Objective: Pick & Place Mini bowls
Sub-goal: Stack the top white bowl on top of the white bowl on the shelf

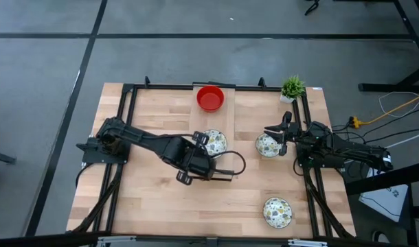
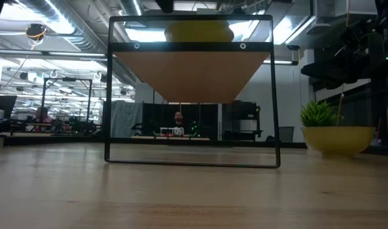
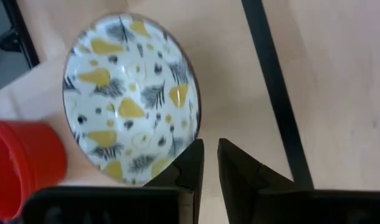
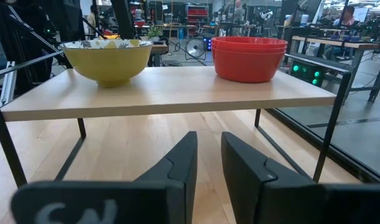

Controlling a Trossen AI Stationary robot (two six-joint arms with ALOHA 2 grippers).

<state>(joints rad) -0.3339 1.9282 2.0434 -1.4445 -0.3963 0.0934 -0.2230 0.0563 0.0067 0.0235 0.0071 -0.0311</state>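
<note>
A white mini bowl with a yellow and dark leaf pattern sits level on the raised wooden shelf. From the side it is yellow outside. A stack of red mini bowls stands farther back on the same shelf. My left gripper hovers at the patterned bowl's left rim, pointing steeply down, its fingers nearly shut with only bare wood in the gap. My right gripper waits level at the table's right side, fingers nearly shut and empty. My left gripper has one finger in front of the patterned bowl's rim in its wrist view, coming from above and from the table's left. I cannot tell whether it touches the rim. No part of the bowl shows between the fingers.
Two more patterned bowls lie to the right, one beside my right gripper and one near the front edge. A small potted plant stands at the far right corner. Black frame bars border the table. People show in the room beyond.
</note>
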